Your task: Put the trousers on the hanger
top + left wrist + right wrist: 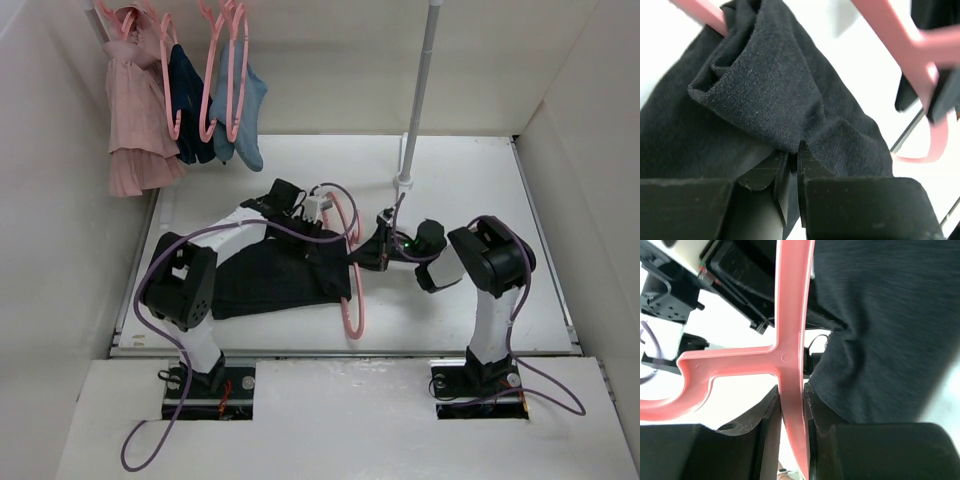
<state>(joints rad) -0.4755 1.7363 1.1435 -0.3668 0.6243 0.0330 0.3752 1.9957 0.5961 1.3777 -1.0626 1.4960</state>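
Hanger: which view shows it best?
Top external: it shows the hanger at its fullest, a pink curve edging the trousers. Right wrist shows only its hook junction clamped in the right gripper; left wrist, blurred bars above the fabric.

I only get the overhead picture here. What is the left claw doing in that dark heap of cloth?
Observer: Its wrist camera shows the left claw shut on a fold of the black trousers.
Operator: And the right one, by the pink thing?
Observer: The right claw pinches the hanger on its straight bar, one finger on each side.
Operator: Where along it?
Observer: Right beside the spot where the hook branches off.
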